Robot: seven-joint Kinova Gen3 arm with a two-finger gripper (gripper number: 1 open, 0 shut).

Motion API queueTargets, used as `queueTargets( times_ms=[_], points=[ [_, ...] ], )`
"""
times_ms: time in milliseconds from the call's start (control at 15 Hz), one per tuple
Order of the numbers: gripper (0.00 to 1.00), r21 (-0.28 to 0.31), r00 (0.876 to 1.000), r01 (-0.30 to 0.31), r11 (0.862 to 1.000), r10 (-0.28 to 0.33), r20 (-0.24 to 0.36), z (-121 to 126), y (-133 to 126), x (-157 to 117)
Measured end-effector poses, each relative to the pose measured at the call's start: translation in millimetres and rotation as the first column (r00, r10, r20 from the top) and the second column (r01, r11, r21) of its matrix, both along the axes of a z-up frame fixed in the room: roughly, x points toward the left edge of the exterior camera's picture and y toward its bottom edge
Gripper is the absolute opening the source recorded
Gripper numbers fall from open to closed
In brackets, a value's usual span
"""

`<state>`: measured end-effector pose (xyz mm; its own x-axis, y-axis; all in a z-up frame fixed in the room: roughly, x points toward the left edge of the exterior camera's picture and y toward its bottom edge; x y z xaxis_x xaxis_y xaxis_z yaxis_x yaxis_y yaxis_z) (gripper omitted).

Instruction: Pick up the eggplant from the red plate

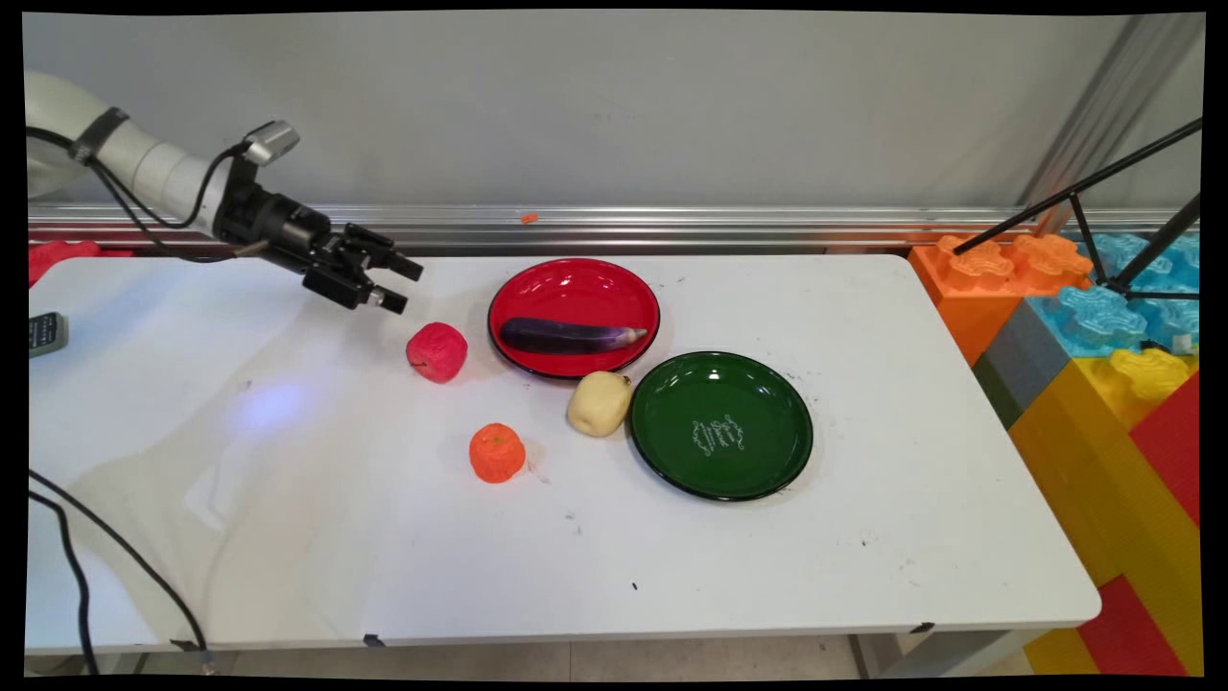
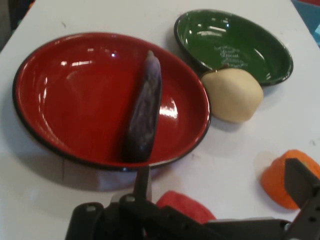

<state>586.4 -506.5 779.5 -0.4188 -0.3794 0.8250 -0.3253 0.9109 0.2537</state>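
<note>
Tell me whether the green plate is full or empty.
Empty. The green plate shows only its bare glossy inside and white lettering in both views; the yellow fruit sits on the table beside its rim.

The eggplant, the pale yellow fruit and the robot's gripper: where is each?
eggplant (image 1: 568, 336): main view, middle of its purple body, lying in the red plate.
pale yellow fruit (image 2: 232, 95): hand view, centre of its skin.
gripper (image 1: 401, 285): main view, between its fingertips.

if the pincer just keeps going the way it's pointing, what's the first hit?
Probably the red fruit: the open pincer slants down and right toward it. Height is unclear; if it passes over, the red plate holding the eggplant comes next.
</note>
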Motion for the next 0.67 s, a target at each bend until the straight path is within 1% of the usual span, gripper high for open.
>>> queueTargets(
  times_ms=[400, 667],
  points=[
    [1.0, -0.005, 1.0, 0.029, 1.0, -0.029, 0.001, -1, -16, -27],
    [1.0, -0.001, 0.997, 0.067, 0.998, -0.067, 0.03, -6, -28, -49]
  ],
)
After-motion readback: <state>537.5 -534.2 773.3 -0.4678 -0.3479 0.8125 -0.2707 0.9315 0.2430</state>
